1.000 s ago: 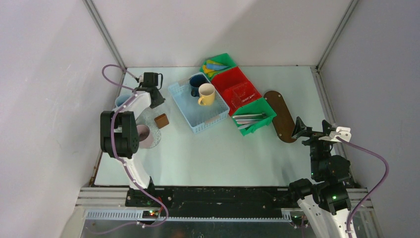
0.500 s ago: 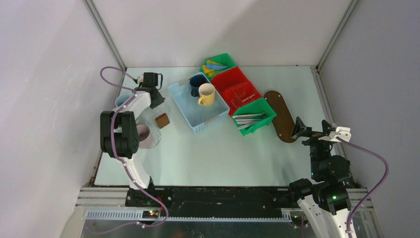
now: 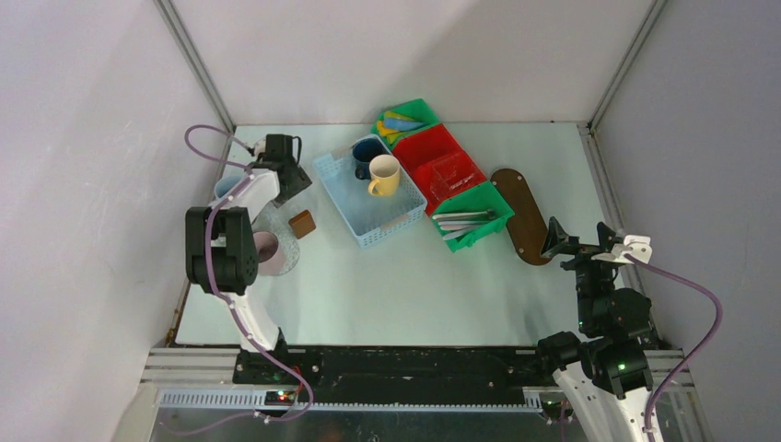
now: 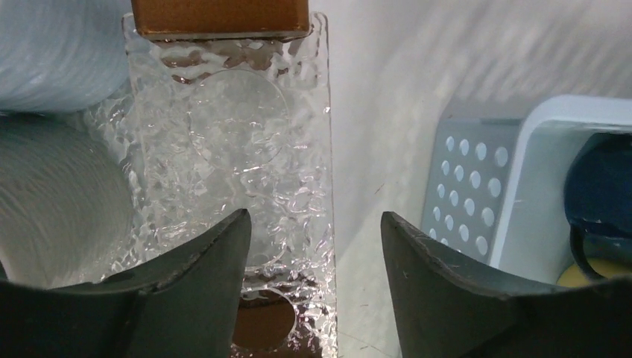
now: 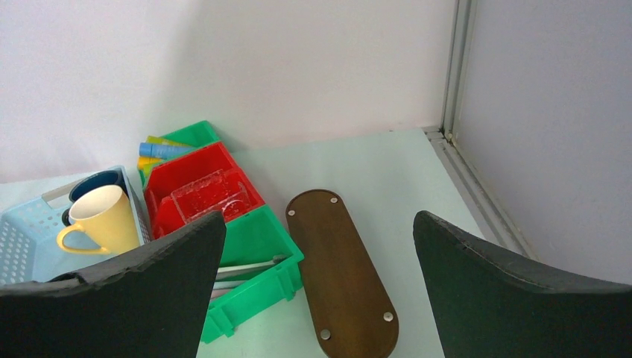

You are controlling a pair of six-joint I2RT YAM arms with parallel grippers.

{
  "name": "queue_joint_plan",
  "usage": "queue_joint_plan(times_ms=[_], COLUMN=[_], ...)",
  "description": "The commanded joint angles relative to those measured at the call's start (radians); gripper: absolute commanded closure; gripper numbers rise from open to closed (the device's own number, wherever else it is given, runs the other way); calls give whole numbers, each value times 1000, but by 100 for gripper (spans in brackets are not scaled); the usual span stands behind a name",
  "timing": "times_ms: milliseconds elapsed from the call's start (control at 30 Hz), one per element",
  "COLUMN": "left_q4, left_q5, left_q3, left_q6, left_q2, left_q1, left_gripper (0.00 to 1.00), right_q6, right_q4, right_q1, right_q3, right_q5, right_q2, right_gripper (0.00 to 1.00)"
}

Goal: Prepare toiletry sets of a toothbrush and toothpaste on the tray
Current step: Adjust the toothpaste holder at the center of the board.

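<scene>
L gripper (image 4: 313, 246) sits low at the far L of the table (image 3: 387, 285), jaws apart, nothing clamped btwn them. In the L wrist view the R edge of a clear dimpled plastic piece (image 4: 231, 149) runs into the gap. The L finger overlaps it, but contact can't be told. A brown block (image 4: 220, 19) sits at that piece's far end. A pale blue mug (image 3: 226, 187) stands just L of the arm. A pink mug (image 3: 267, 250) is nearer, partly hidden by the arm's elbow.

R gripper (image 5: 317, 216) is held up over the near R of the table, jaws wide apart, holding nothing.

Tray (image 3: 520, 216): a dark brown oval board, flat on the table just ahead of the R gripper, bare wood end to end.

Centre: light blue perforated basket (image 3: 368, 203) w/ a cream mug (image 3: 384, 175) and a dark blue mug (image 3: 367, 155) side by side at its far end. R of the basket, 3 bins run in a diagonal row:
- far green bin (image 3: 419, 110) w/ yellow and blue tubes (image 3: 398, 122)
- red bin (image 3: 433, 147) w/ a clear dimpled box (image 3: 453, 173)
- near green bin (image 3: 488, 198) w/ pale toothbrushes (image 3: 460, 221) lying flat, just beside the tray's L edge
</scene>
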Motion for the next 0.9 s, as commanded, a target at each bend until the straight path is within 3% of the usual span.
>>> queue_joint_plan(times_ms=[0,233,400,600,867], left_q4=[-3,-24,-37,-83,-118], left_q5=[27,48,62,81,82], left_q3=[32,37,38,96,285], left_q6=[-6,9,69,189,292], left_q2=[-93,-199,-301,-330,-133], left_q1=[-4,-42,-95,-214,-345], left_gripper=[27,10,2,0,4], right_q6=[-5,37,88,141,187], right_q4=[42,21,-64,-163,-211], right_q1=[3,2,1,-5,-9], right_q3=[4,47,150,266,309], right_q5=[-24,-87,-149,-256,-356], right_q2=[14,84,239,460,589], right_gripper=[0,1,1,1,1])
